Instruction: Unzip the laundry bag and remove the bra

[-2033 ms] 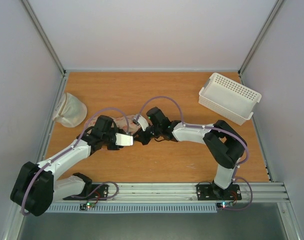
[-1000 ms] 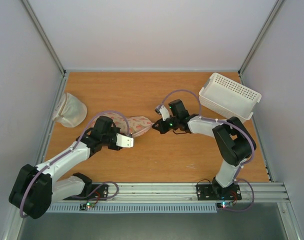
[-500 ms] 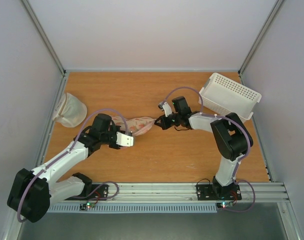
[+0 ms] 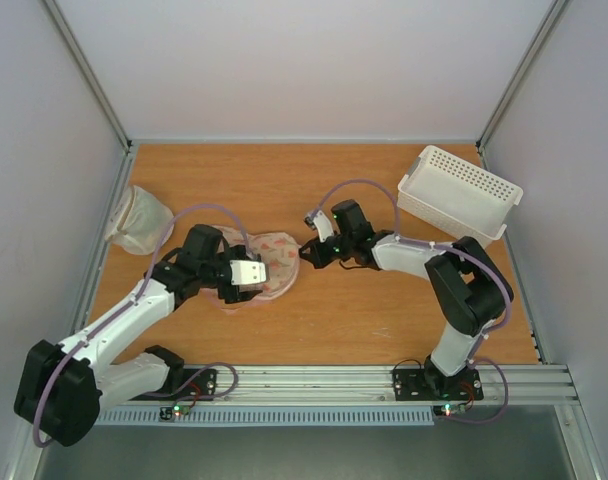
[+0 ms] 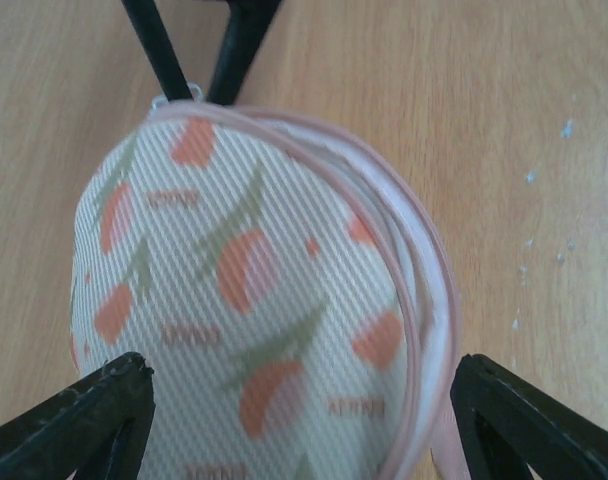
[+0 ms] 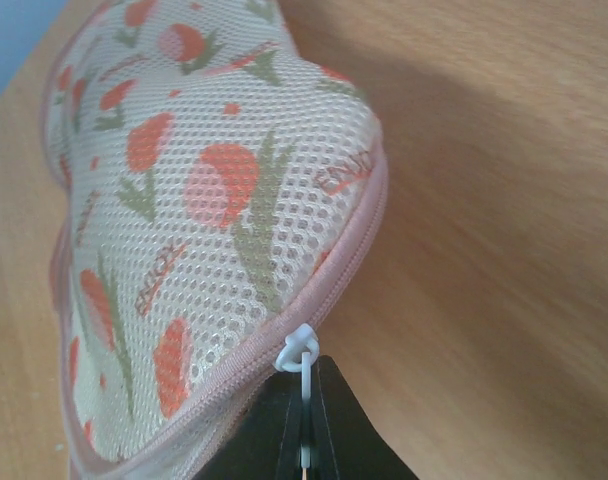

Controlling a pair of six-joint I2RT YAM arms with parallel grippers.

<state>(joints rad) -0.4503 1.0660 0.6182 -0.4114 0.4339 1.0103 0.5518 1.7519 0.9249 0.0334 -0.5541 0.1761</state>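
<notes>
The laundry bag (image 4: 274,250), cream with pink-red prints and a pink zipper edge, lies on the wooden table between the two arms. My left gripper (image 4: 259,276) sits over its left part. In the left wrist view the bag (image 5: 244,300) fills the gap between the two wide-open fingers (image 5: 79,425). My right gripper (image 4: 310,251) is at the bag's right end. In the right wrist view it (image 6: 304,440) is shut on the white zipper pull (image 6: 303,352) at the pink zipper edge of the bag (image 6: 184,220). The bra is hidden.
An off-white mesh sack (image 4: 141,220) lies at the table's left edge. A white perforated basket (image 4: 460,195) stands at the back right. Bare wooden table lies in front of the bag and behind it.
My right gripper pulled the zipper pull out to the right, stretching the bag, then came back a little to the left. The bag now lies broader under my left gripper.
</notes>
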